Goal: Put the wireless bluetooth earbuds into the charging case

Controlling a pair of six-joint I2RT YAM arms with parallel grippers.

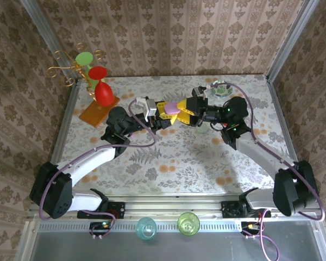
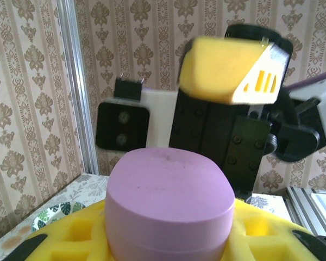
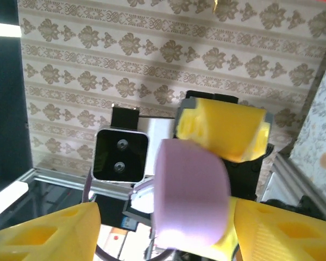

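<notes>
A closed lilac charging case (image 2: 171,201) sits between the yellow fingers (image 2: 70,236) of my left gripper (image 2: 171,242), which is shut on it. Both grippers meet in mid-air over the back middle of the table; there the case (image 1: 173,107) shows in the left gripper (image 1: 171,112), with my right gripper (image 1: 194,106) just to its right. In the right wrist view the case (image 3: 190,190) stands on edge, and the right gripper (image 3: 168,236) is open with its yellow fingers (image 3: 49,234) spread wide on either side. The earbuds are out of view.
A gold stand with red and green goblets (image 1: 98,81) rises at the back left beside an orange board (image 1: 96,113). A small leaf-patterned dish (image 1: 221,88) sits at the back right. A pale rounded object (image 1: 202,129) lies under the right arm. Two cups (image 1: 146,227) stand at the near rail.
</notes>
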